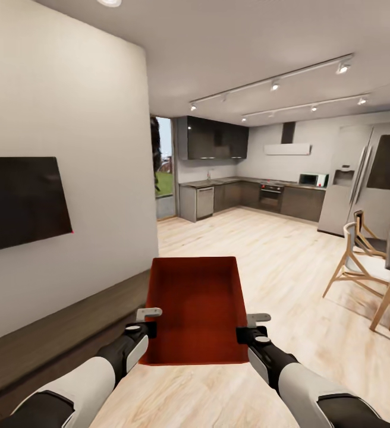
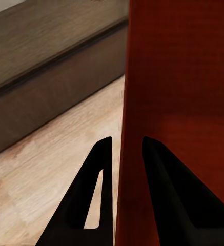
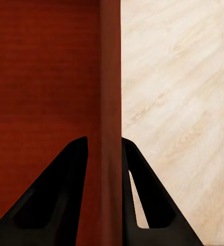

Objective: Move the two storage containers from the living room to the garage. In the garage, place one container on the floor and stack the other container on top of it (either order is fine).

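Currently both grippers, left [image 1: 149,321] and right [image 1: 249,326], pinch opposite walls of one storage container [image 1: 196,309], keeping it level for carrying.

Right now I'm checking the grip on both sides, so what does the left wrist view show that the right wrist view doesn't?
Left wrist view alone: the low dark-wood cabinet beside the container, and the left gripper with a finger on each side of one side wall. Right wrist view alone: the right gripper pinching the opposite wall in the same way. Both share the orange-red storage container and the light wood plank floor beneath it.
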Robot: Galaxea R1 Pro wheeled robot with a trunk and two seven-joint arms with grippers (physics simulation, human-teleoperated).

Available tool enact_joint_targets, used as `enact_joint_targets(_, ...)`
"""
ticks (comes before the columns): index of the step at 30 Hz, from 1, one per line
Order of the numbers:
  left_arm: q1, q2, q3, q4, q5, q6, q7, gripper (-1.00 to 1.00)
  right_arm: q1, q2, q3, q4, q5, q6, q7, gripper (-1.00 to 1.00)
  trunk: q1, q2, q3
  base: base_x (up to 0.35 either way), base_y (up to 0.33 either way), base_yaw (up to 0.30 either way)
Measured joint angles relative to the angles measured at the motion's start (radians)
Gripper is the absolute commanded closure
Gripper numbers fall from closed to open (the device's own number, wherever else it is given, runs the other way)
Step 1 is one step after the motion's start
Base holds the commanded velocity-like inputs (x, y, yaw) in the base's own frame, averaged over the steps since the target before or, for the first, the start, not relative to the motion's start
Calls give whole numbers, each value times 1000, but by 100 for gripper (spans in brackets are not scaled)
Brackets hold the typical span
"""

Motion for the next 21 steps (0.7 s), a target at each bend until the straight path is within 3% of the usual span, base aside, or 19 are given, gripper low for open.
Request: enact_joint_targets(21, 0, 0, 0, 1, 1, -2, 0, 100, 0, 0, 0, 0, 0, 0, 0, 100, 0, 0, 0, 0, 0, -294)
